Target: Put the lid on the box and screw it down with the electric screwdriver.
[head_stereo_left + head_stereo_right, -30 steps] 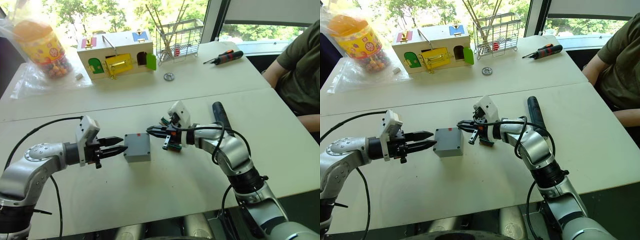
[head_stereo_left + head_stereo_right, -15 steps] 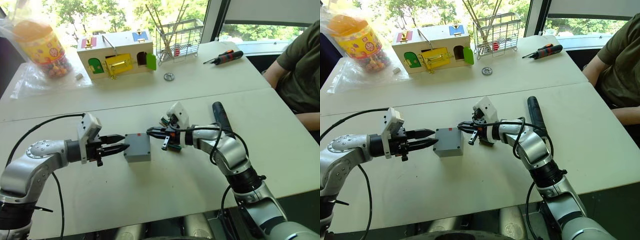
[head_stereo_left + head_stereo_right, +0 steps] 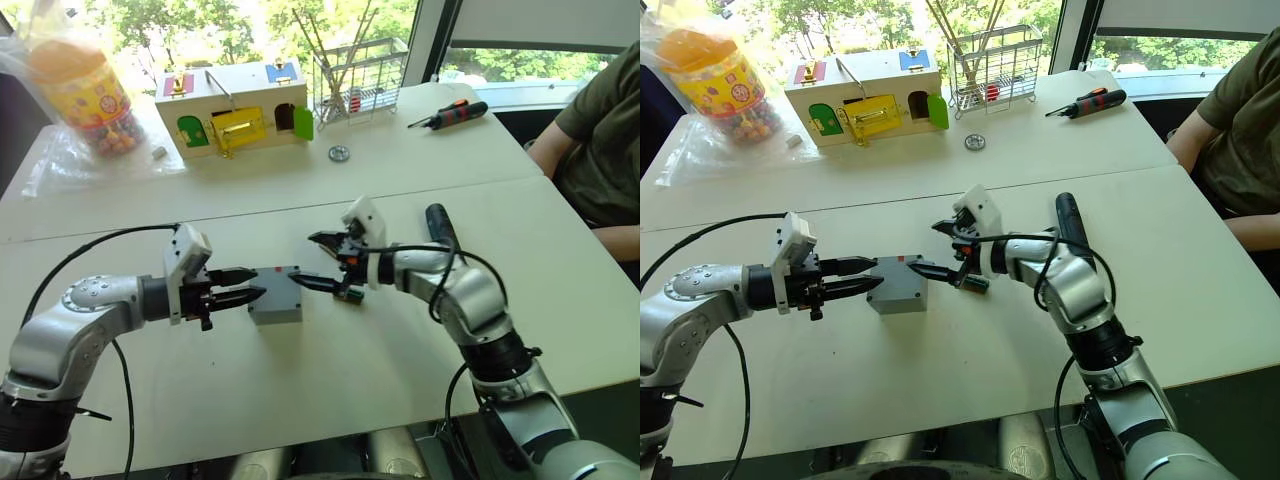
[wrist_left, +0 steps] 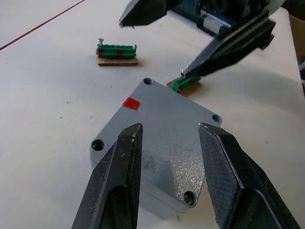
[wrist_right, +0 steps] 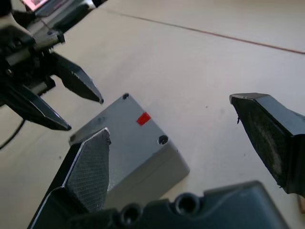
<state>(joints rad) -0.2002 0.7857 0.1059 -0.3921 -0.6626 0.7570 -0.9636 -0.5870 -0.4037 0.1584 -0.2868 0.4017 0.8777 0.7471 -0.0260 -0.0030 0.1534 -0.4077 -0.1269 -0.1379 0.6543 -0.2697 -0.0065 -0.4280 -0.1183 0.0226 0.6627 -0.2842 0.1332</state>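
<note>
The grey box (image 3: 276, 305) stands mid-table with the lid (image 4: 162, 117) lying on top of it, a red mark near one corner and a screw in another. My left gripper (image 3: 252, 285) is open at the box's left edge, its fingers (image 4: 119, 181) hovering over the lid and holding nothing. On the box's right side, my right gripper (image 3: 316, 262) is wide open and empty, one fingertip (image 5: 93, 164) close to the box's right edge. The electric screwdriver (image 3: 438, 224) lies on the table behind my right forearm.
Small green terminal blocks (image 4: 116, 49) lie right of the box. At the back stand a wooden toy house (image 3: 232, 108), a wire rack (image 3: 355, 75), a candy jar (image 3: 80, 85), a metal washer (image 3: 338, 152) and a red-and-black hand screwdriver (image 3: 450, 113). A person (image 3: 600, 140) sits at the right.
My right gripper has gone from shut to wide open beside the box. My left gripper has crept right, closer to the box's left edge.
</note>
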